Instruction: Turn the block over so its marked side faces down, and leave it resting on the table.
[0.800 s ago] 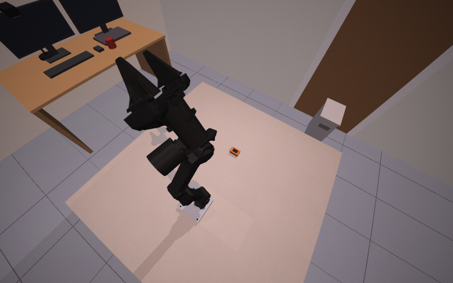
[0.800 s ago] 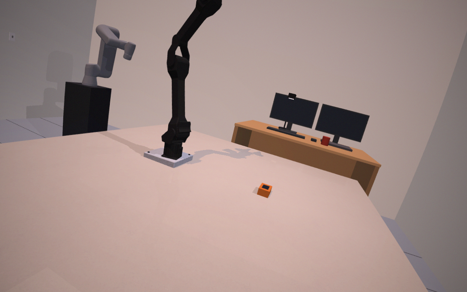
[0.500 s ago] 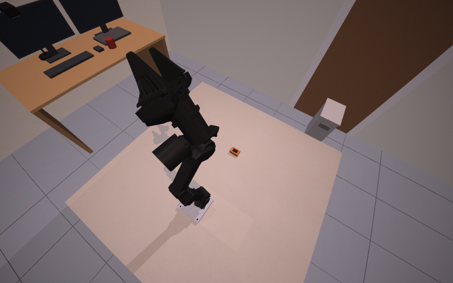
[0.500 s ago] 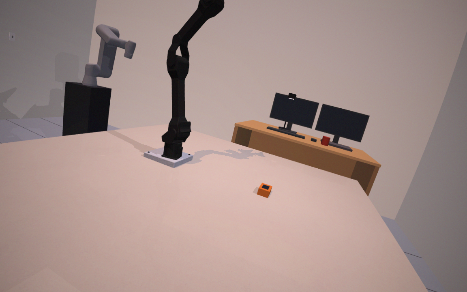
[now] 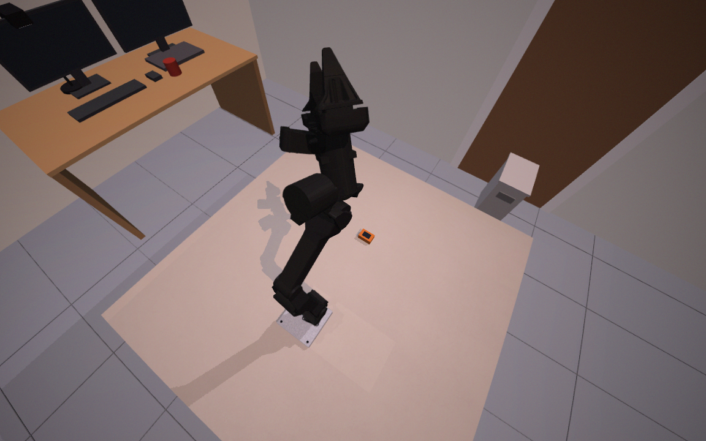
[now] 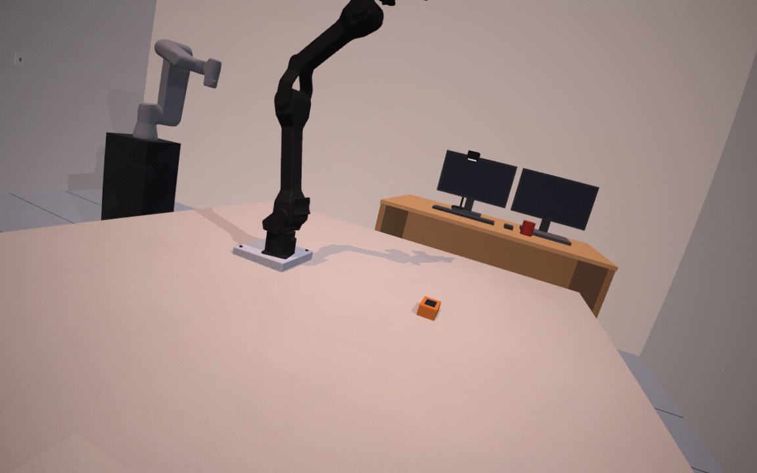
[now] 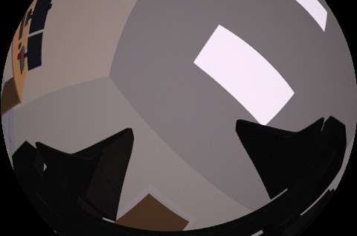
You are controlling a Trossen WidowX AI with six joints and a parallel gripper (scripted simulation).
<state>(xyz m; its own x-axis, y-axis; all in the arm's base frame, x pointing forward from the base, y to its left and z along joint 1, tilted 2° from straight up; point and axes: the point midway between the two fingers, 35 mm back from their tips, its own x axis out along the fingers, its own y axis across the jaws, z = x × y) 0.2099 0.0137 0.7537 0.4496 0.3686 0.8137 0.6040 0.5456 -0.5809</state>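
Orange block (image 5: 366, 236) sits marked side up at three o'clock of my elbow, while my empty, wide-spread gripper (image 5: 322, 57) points skyward, so a blind descent could knock it aside.

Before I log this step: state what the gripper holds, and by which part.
Nothing is held. The gripper is open, raised high and pointing upward, with only air between its fingers. The orange block lies apart on the table, marked side up.
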